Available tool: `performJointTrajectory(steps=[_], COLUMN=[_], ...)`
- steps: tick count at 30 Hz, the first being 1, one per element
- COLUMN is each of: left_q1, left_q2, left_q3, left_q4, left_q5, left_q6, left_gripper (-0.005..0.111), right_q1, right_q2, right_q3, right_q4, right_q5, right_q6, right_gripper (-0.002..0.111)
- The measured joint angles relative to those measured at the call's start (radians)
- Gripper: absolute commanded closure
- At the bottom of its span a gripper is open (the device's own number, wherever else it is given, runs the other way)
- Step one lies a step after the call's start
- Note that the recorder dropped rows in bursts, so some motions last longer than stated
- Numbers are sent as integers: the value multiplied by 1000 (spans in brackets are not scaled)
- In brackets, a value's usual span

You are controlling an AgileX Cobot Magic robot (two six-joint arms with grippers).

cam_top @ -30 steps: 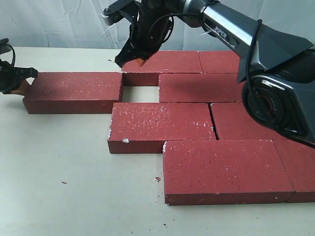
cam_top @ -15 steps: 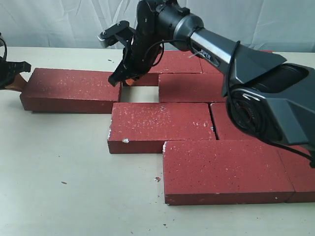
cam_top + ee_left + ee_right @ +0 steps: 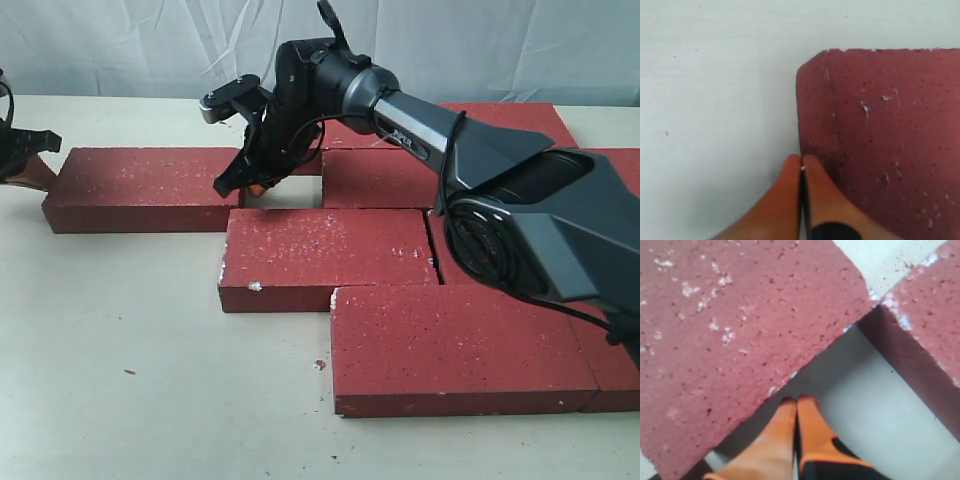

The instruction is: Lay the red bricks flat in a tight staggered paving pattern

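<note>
Several red bricks lie flat in staggered rows on the table. One loose red brick [image 3: 145,185] lies at the left, with a gap [image 3: 285,190] between it and the second-row brick [image 3: 400,175]. My right gripper [image 3: 235,186] is shut and empty, down in that gap at the loose brick's right end. In the right wrist view its tips [image 3: 796,402] sit over bare table beside the brick's edge [image 3: 730,330]. My left gripper [image 3: 38,165] is shut and empty at the loose brick's left end. Its fingertips [image 3: 801,167] touch the brick's edge [image 3: 880,135].
A third-row brick [image 3: 325,255] lies just in front of the gap, and a front brick [image 3: 460,345] beyond it to the right. The right arm [image 3: 480,150] reaches across the back rows. A pale curtain hangs behind the table.
My right gripper came down and left from above the back row into the gap. The loose brick looks shifted slightly left. The left gripper barely moved.
</note>
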Motion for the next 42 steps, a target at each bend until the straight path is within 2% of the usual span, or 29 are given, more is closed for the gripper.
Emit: performJointTrajectory(steps=[11, 34, 42], left_q1=[0, 0, -18], left_q2=[0, 0, 0], left_q3=[0, 0, 0], left_q4=[2, -32, -35], left_q5=[-31, 56, 60], left_q6=[-13, -14, -3], left_gripper=[107, 107, 107], right_q1=[6, 6, 6], right_q2=[0, -14, -14], right_q3=[0, 0, 0], right_q4=[25, 29, -78], right_q5=[0, 71, 78], right_q6=[0, 0, 11], right_gripper=[109, 109, 109])
